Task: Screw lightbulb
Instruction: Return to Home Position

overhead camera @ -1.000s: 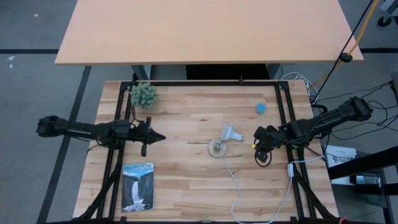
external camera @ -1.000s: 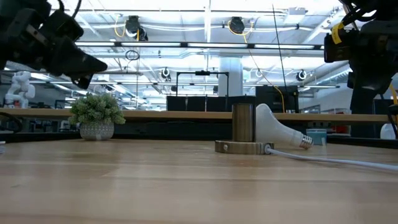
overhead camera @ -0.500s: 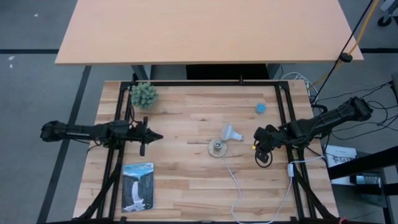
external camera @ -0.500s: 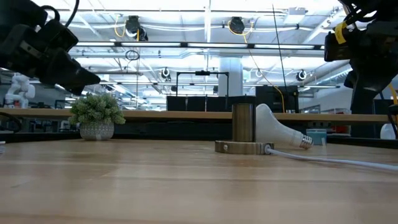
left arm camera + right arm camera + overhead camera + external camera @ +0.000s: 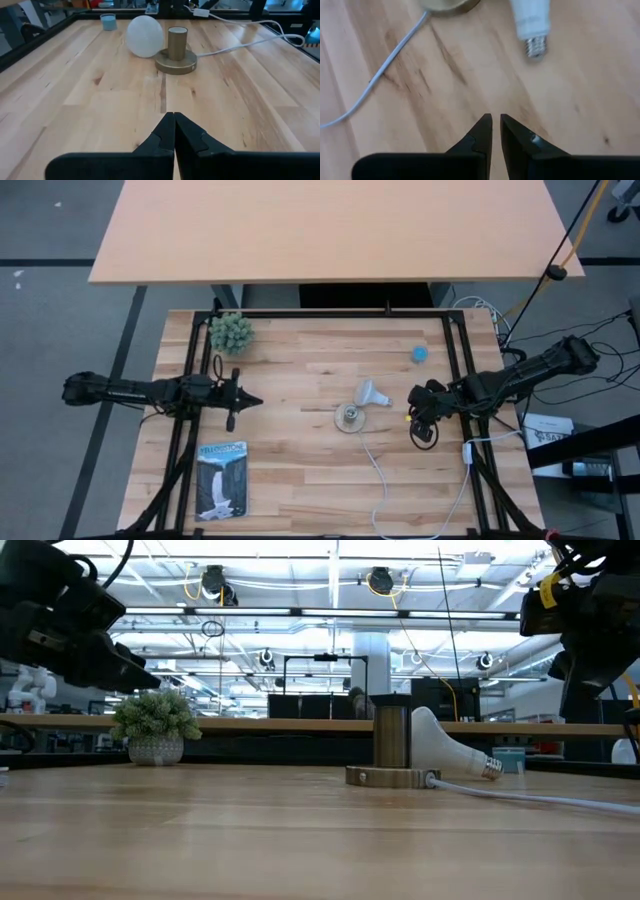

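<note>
The white lightbulb (image 5: 370, 391) lies on its side on the wooden table, its dome (image 5: 144, 36) next to the socket and its grey screw base (image 5: 535, 45) pointing toward the right arm. The round brass socket (image 5: 349, 418) stands upright on its disc, and a white cord (image 5: 375, 465) leads off it. My left gripper (image 5: 258, 400) hovers shut at the table's left, pointing at the socket from well away. My right gripper (image 5: 412, 412) hangs over the table right of the bulb, tilted down, fingers together but for a thin slit, nothing between them.
A small potted plant (image 5: 231, 332) stands at the far left corner. A picture booklet (image 5: 221, 478) lies near the left front. A small blue object (image 5: 420, 353) sits at the far right. The cord runs to the near edge. The middle of the table holds the socket and the bulb.
My left gripper has sunk a little toward the table and rolled about its own axis, staying shut. The bulb, the socket and my right gripper have kept their places.
</note>
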